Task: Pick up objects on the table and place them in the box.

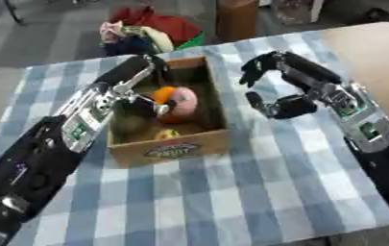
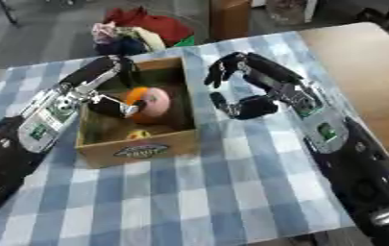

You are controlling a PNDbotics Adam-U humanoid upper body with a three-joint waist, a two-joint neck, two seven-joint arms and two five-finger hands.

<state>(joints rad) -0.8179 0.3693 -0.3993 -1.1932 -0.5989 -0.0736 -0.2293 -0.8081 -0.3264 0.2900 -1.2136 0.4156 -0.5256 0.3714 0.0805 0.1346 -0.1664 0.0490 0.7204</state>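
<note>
Your left hand (image 1: 147, 93) reaches into the wooden box (image 1: 170, 151) from its left wall, fingers open above a pink and an orange fruit near the box's middle; a small yellow thing (image 1: 166, 135) lies in the box by its front wall; your right hand (image 2: 241, 89) hovers just right of the box above the checked tablecloth (image 1: 231, 192), fingers and thumb bent in an open claw, holding nothing

We look down from head height, both eyes facing forward over the table (image 1: 231, 192). Both views share the box (image 2: 139, 149), seen close
</note>
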